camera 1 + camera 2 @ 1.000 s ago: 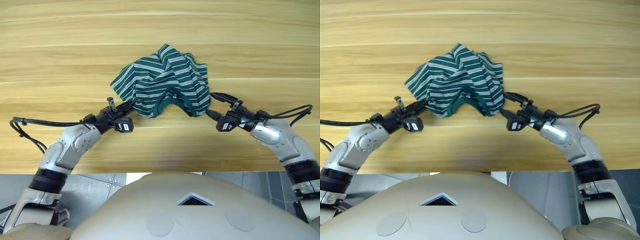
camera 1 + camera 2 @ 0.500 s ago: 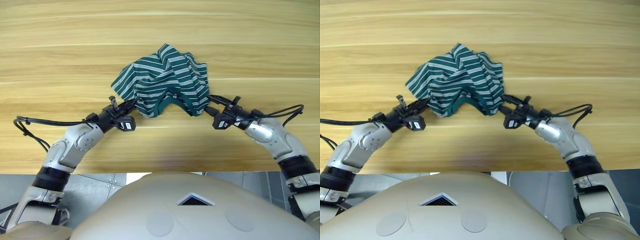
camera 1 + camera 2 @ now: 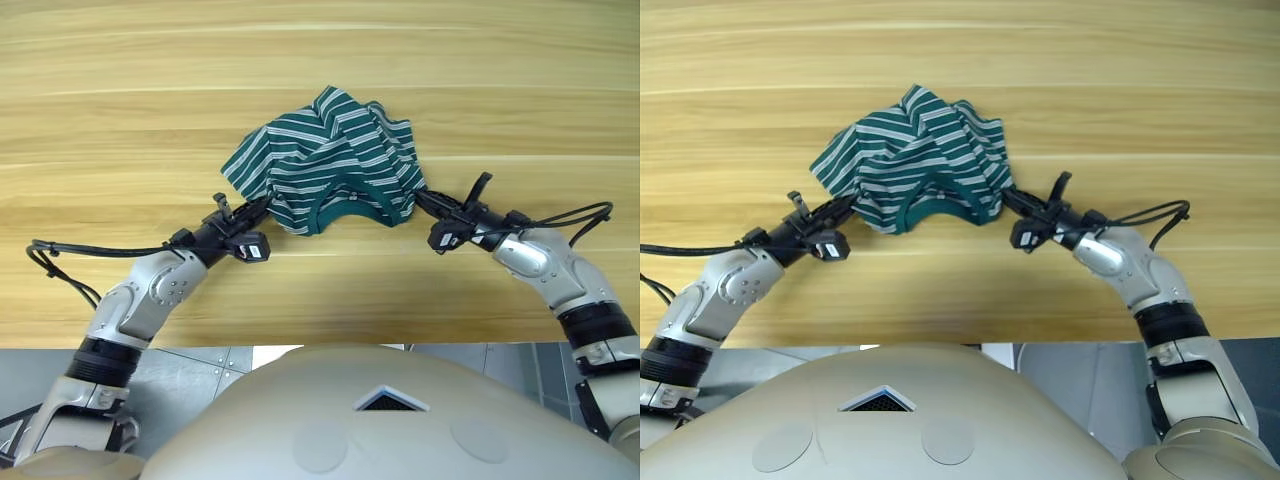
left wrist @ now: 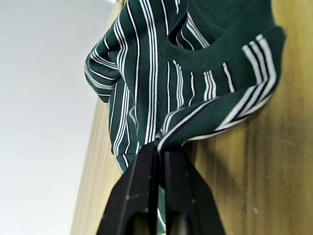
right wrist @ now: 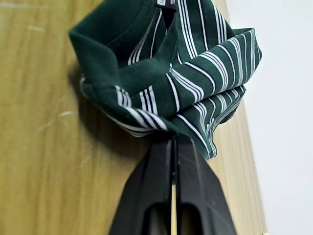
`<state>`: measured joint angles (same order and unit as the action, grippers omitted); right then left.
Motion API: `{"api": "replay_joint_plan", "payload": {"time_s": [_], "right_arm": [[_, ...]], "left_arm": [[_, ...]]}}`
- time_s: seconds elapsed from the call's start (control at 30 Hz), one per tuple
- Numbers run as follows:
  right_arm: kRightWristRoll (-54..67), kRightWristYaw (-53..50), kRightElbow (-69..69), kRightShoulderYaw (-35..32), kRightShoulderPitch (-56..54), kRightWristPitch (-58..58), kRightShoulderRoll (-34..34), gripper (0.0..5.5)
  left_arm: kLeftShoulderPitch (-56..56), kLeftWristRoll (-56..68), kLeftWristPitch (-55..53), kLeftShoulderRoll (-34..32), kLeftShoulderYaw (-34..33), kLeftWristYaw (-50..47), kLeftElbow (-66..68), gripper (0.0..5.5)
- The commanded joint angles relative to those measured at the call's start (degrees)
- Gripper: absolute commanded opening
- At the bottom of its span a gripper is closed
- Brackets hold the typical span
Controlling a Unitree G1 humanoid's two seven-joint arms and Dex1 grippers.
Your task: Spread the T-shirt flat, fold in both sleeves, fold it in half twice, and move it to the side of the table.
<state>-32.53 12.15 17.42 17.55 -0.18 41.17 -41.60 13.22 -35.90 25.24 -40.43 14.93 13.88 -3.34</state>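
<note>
A dark green T-shirt with white stripes (image 3: 325, 160) lies bunched in a heap near the middle of the wooden table (image 3: 320, 60), its green collar band facing me. My left gripper (image 3: 262, 207) is shut on the shirt's near-left edge; the left wrist view has the striped cloth (image 4: 195, 83) pinched at the tips of the black fingers (image 4: 142, 181). My right gripper (image 3: 420, 197) is shut on the near-right edge, and in the right wrist view the cloth (image 5: 166, 93) is squeezed between its fingers (image 5: 156, 191).
The table's front edge (image 3: 300, 344) runs beneath my arms, with grey floor below it. Bare wood stretches to both sides of the shirt and behind it. Black cables loop off both wrists.
My right gripper moved in to the shirt's right edge, shut on it and turned at the wrist, pulling the near-right fold. The left gripper stays clamped on the left edge.
</note>
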Motion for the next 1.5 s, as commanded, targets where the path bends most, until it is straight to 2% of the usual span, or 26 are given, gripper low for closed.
{"api": "replay_joint_plan", "payload": {"time_s": [0.03, 0.2, 0.4, 0.53, 0.63, 0.77, 0.83, 0.97, 1.1, 1.2, 1.27, 1.33, 1.4, 1.5], "right_arm": [[-0.3, 0.1, 1.4, 0.2, -0.6, -0.3, 0.3, 0.02], [7.6, 0.5, -0.6, -2.4, -0.2, 1.0, 1.6, 0.02], [34.3, 5.6, -9.1, -8.4, 1.5, 2.1, 3.9, 0.02], [52.9, 11.5, -23.1, -9.5, 5.9, 3.4, 3.7, 0.02], [60.9, 15.0, -30.3, -11.5, 8.3, 4.5, 3.7, 0.02], [69.0, 21.3, -33.5, -10.4, 3.6, 4.0, 7.1, 0.02], [67.4, 22.7, -29.0, -10.1, -1.5, 2.7, 10.3, 0.02], [54.7, 16.2, -9.1, -12.8, -15.9, -0.7, 18.4, 0.02], [42.5, 4.9, 25.4, -14.2, -40.1, -4.2, 23.5, 0.02], [35.6, -8.2, 46.4, -13.0, -58.5, -11.7, 24.2, 0.02], [32.0, -19.9, 53.1, -13.1, -68.5, -16.1, 23.0, 0.02], [29.0, -33.3, 55.1, -13.9, -76.0, -16.3, 21.0, 0.02], [26.9, -40.4, 55.0, -15.0, -79.9, -12.3, 19.5, 0.02], [24.4, -40.7, 54.4, -14.4, -77.4, -6.2, 18.5, 0.02]], "left_arm": [[2.0, -1.6, -1.8, -0.1, -0.8, -1.1, 0.9, 0.00], [2.4, 4.7, 0.3, 2.0, -4.4, -4.0, -1.8, 0.00], [2.4, 23.1, 9.2, 6.5, -8.3, -4.2, -3.6, 0.00], [2.9, 36.4, 16.8, 7.8, -7.8, -0.6, -6.4, 0.00], [2.7, 45.8, 21.3, 7.5, -9.0, 2.2, -8.3, 0.00], [-3.5, 60.9, 24.9, 7.9, -8.0, 9.3, -9.8, 0.00], [-8.4, 65.4, 23.0, 9.4, -9.3, 11.6, -6.1, 0.00], [-23.5, 64.1, 15.8, 14.4, -12.7, 12.1, 14.0, 0.00], [-44.0, 57.1, 11.7, 19.1, -12.5, 13.1, 40.5, 0.00], [-64.6, 50.2, 4.6, 19.8, -12.4, 3.0, 62.0, 0.00], [-76.4, 46.2, 1.5, 18.4, -12.6, -6.6, 70.9, 0.00], [-85.1, 42.6, 2.2, 15.6, -13.2, -17.1, 74.3, 0.00], [-89.8, 40.2, 6.8, 12.9, -14.5, -23.4, 74.5, 0.00], [-87.7, 35.2, 13.1, 9.6, -13.9, -28.0, 74.0, 0.00]]}}
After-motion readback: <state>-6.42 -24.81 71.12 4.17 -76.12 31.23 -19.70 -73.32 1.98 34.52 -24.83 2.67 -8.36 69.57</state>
